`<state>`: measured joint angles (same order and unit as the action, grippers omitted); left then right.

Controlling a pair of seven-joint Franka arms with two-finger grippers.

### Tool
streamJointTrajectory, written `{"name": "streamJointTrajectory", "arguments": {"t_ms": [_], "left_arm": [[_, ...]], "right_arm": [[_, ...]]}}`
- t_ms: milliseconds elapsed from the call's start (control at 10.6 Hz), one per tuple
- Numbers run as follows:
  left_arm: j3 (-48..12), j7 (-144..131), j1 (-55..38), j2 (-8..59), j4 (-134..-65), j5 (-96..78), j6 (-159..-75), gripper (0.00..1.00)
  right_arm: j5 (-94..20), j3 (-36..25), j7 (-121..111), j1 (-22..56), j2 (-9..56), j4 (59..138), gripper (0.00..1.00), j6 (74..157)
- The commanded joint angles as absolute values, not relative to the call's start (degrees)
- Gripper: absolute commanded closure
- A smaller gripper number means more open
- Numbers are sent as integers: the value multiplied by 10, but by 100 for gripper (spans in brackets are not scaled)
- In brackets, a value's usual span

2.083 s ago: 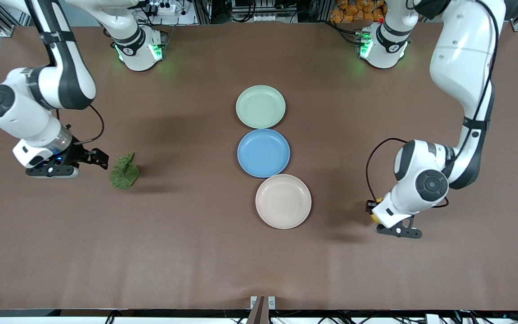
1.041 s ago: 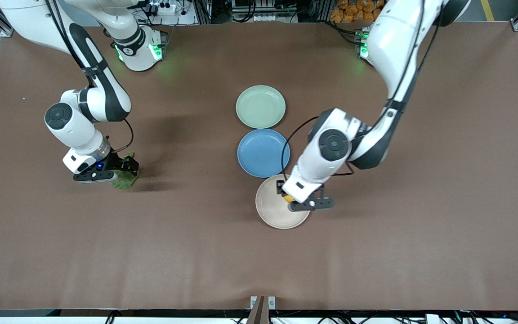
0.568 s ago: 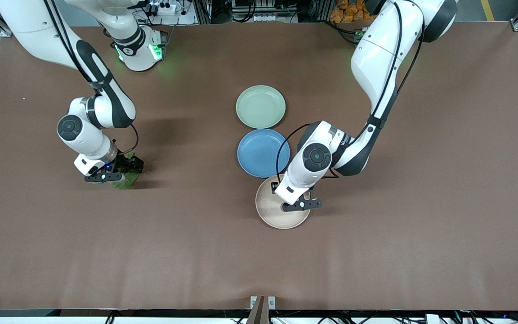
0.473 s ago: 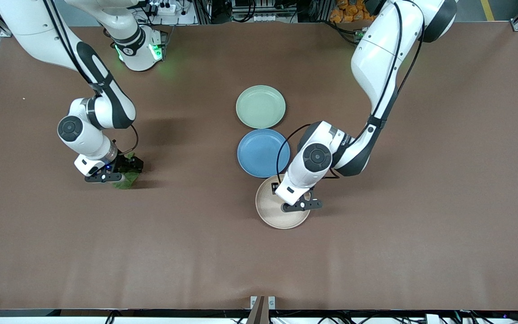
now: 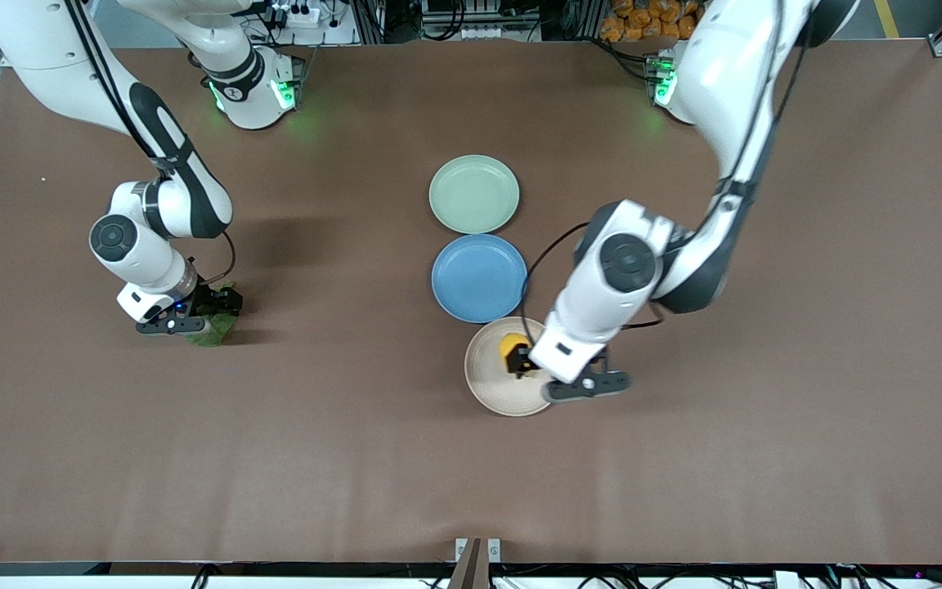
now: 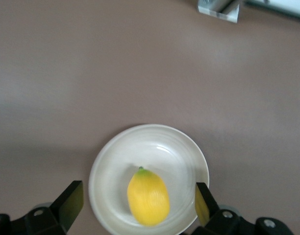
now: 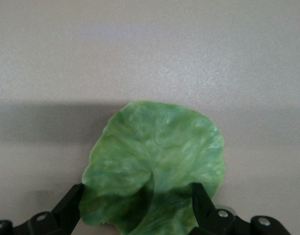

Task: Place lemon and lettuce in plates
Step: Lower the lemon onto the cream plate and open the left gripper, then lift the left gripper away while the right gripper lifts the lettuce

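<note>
Brown table (image 5: 356,458), lemon (image 6: 148,197) on beige-pink plate (image 6: 111,166)

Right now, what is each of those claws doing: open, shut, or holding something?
Left gripper: open over the beige plate; the lemon lies free in it.
Right gripper: open, fingers either side of the lettuce on the table, not yet gripping.

The front view looks down from high across the table (image 5: 373,458), facing both arm bases along its top edge; it takes in the whole surface; the left wrist view looks straight down, close above the beige plate (image 6: 106,171) and the lemon (image 6: 148,198), both also seen in the front view; the right wrist view looks down closer still on the lettuce (image 7: 155,166), likewise shared.
</note>
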<state>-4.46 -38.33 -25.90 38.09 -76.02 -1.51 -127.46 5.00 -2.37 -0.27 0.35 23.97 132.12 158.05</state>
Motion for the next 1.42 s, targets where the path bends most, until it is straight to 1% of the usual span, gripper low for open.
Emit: {"name": "streamJointTrajectory", "arguments": {"t_ms": [0,189,379,663,947,1325], "left_arm": [[-47,-362,-232,304,-778,0,-1206,0],[-44,-319,-218,251,-779,5,-1113,0],[-45,-275,-180,200,-779,4,-1037,0],[-43,-269,-149,154,-780,5,-975,0],[-42,-265,-116,118,-780,6,-936,0],[-47,-263,-112,89,-779,54,-912,0]], "right_arm": [[59,-23,0,1,246,1311,49,1578],[59,-23,1,0,247,1310,77,1578],[59,-22,2,1,247,1305,100,1572],[57,-21,0,1,245,1289,100,1549],[54,-19,9,4,236,1238,100,1436],[53,3,22,7,222,1199,100,1368]]}}
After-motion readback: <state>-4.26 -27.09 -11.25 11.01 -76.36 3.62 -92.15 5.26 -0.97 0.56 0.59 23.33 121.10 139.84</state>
